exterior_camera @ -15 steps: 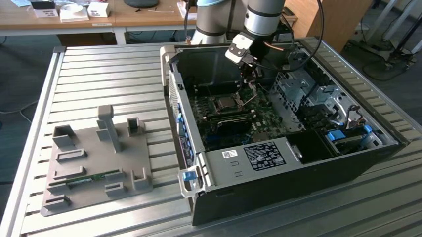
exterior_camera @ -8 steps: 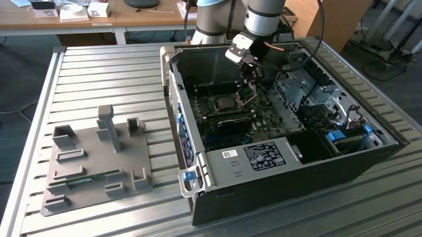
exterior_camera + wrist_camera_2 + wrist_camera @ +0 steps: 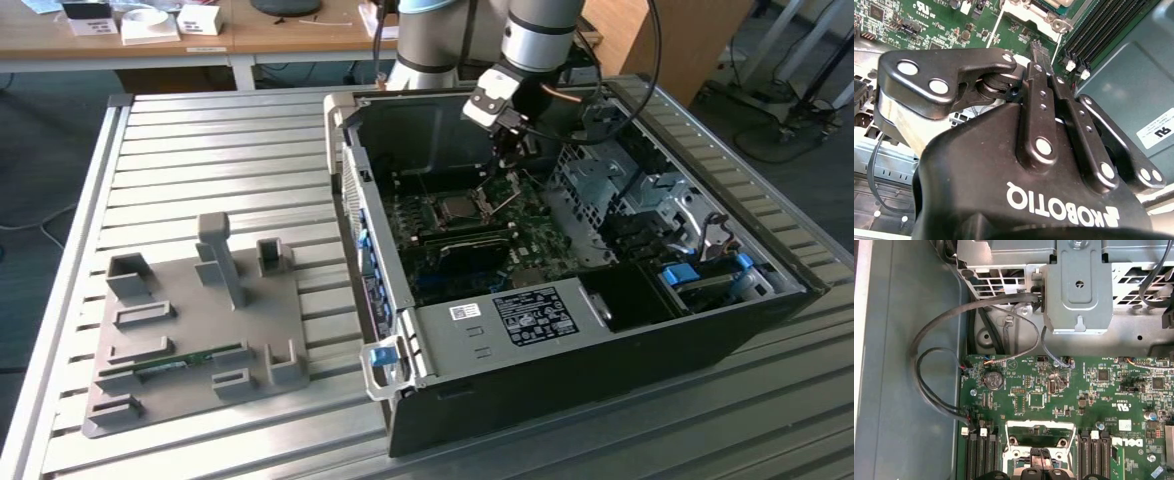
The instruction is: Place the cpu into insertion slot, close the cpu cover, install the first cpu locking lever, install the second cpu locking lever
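Inside the open computer case, my gripper [image 3: 507,190] reaches down to the green motherboard [image 3: 537,236], just to the exterior view's right of the insertion slot [image 3: 451,208]. A grey square, the cpu [image 3: 451,206], appears to lie in the slot. In the first wrist view the silver cpu cover [image 3: 1040,425] stands open beside the socket, and my gripper [image 3: 1040,456] is at its near edge. Its fingers [image 3: 1036,55] are pressed together with nothing visible between them. I cannot tell how the locking levers stand.
Black memory slots [image 3: 979,455] flank the socket. Loose dark cables [image 3: 936,390] loop beside the board, under a metal drive cage [image 3: 1079,290]. The case walls [image 3: 350,190] close in the workspace. A grey fixture [image 3: 200,320] holding a memory stick [image 3: 174,362] sits on the table.
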Tool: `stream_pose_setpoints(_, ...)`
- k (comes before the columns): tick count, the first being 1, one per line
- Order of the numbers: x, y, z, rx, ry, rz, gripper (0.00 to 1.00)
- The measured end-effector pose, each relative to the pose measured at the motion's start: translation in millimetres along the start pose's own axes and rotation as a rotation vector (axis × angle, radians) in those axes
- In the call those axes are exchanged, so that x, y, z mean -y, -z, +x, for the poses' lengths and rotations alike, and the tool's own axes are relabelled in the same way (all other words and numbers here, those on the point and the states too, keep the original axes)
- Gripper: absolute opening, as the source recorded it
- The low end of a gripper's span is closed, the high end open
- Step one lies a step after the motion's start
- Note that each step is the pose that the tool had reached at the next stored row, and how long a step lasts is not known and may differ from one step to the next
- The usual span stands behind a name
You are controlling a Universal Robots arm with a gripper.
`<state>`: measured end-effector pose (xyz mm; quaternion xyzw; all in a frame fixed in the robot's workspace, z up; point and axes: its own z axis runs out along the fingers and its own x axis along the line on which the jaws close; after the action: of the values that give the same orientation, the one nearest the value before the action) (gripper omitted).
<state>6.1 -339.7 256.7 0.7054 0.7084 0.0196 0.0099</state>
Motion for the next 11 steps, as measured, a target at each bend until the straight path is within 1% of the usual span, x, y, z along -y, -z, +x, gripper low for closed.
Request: stream_pose_setpoints(11, -0.1, 0.4, 0.0, -0.0001, 0.0, 0.0, 0.11)
